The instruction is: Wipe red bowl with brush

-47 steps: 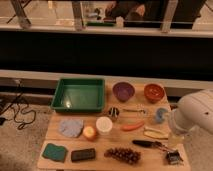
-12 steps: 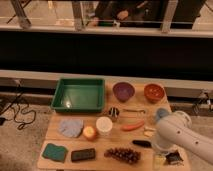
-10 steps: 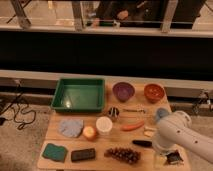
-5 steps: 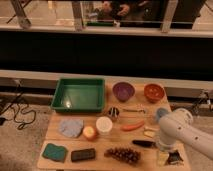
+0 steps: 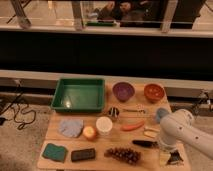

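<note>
My gripper (image 5: 172, 158) is hanging low over the near right corner of the wooden table (image 5: 112, 141), under my white arm (image 5: 182, 136). I cannot tell whether it is parted or clamped.

Just to its left the brush (image 5: 144, 143) is lying flat. Its long axis is running nearly left to right along the table. Its dark end is pointing left toward the grapes (image 5: 123, 154), and its middle is slipping out of sight behind my arm.

Beyond the brush a pale piece (image 5: 150, 133) and a carrot (image 5: 132, 126) are lying. Farther back are a thin metal utensil (image 5: 134, 110) and a light blue thing (image 5: 161, 114).

The red bowl (image 5: 154, 92) is sitting upright at the far right corner, well apart from my gripper. Those items and my own arm are lying between us. 1 purple bowl (image 5: 123, 91) is standing just beside it on the left, and 1 green tray (image 5: 80, 95) is filling the far left.
</note>
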